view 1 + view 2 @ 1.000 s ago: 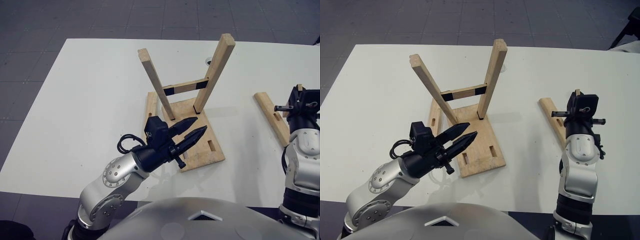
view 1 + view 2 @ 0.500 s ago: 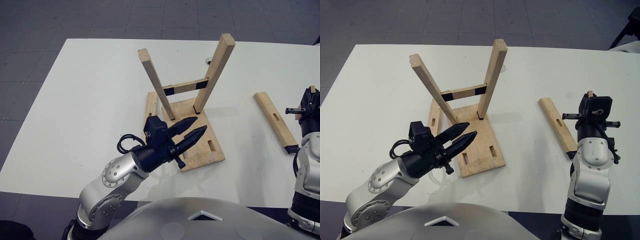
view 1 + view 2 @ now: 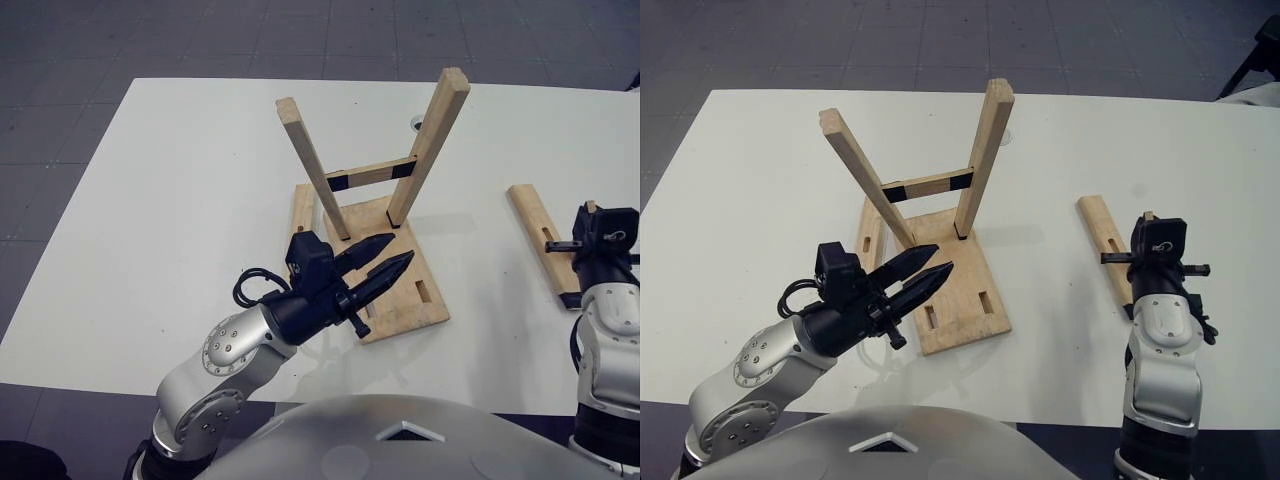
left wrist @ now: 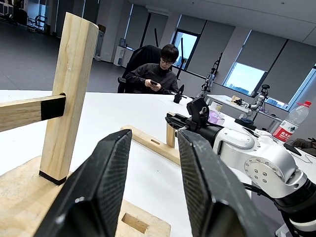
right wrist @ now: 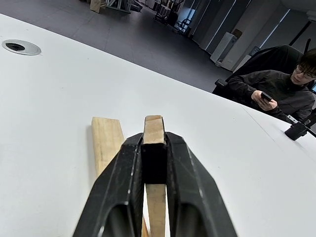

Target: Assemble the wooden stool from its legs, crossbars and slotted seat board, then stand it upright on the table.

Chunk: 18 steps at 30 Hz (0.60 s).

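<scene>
- While the left gripper (image 3: 400, 248) hovers, partly open, at the six o'clock edge of the seat board (image 3: 398, 303), brace there.
- At three o'clock, beside the loose leg (image 3: 533, 228), the right gripper (image 5: 154, 140) clamps a crossbar (image 5: 154, 126); line its end squarely with that leg.

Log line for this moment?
left pincer: open, above seat board | right pincer: shut on crossbar, beside loose leg on table

Seat board (image 3: 395, 305) raw wood; table (image 3: 180, 200) smooth white; fingers (image 4: 106, 197) textured black.
</scene>
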### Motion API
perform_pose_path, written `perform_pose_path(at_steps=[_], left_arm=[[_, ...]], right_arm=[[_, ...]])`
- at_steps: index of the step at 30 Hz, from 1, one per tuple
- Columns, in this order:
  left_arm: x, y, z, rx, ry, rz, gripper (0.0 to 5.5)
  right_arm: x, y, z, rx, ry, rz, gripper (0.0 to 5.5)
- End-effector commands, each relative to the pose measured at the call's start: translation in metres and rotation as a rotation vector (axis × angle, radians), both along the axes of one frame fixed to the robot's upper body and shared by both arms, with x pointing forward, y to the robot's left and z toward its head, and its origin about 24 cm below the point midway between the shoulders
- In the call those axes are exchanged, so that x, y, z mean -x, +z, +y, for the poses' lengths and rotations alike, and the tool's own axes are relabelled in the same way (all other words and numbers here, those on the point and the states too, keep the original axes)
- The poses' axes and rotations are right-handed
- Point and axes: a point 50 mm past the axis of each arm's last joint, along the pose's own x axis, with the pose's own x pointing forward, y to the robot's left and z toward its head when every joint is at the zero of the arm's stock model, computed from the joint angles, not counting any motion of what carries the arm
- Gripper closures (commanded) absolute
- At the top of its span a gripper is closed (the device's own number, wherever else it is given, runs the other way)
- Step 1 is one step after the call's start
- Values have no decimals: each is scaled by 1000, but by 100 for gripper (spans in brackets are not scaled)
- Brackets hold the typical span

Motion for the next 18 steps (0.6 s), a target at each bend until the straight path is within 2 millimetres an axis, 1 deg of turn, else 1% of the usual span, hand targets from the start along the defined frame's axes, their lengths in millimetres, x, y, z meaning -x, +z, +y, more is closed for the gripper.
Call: perform_pose_path(at_steps=[1, 6, 10, 12, 13, 16, 18], left_arm=[[-1, 1, 0, -16, 1, -4, 379], [-1, 0, 0, -19, 0, -3, 379], [-2, 0, 0, -20, -2, -4, 379], [-2, 0, 0, -20, -2, -5, 379], [-2, 0, 0, -20, -2, -5, 379], [-1, 1, 0, -20, 0, -5, 379], [0, 1, 0, -20, 1, -5, 379]], right_arm=[[3, -3, 12, -39, 28, 23, 508], [4, 1, 21, -47, 54, 13, 508], [2, 4, 22, -43, 57, 6, 508], [0, 10, 19, -12, 43, -17, 508], [-1, 15, 15, 23, 23, -35, 508], [-7, 39, 4, 104, -45, -132, 508], [-10, 57, 6, 106, -60, -218, 508]])
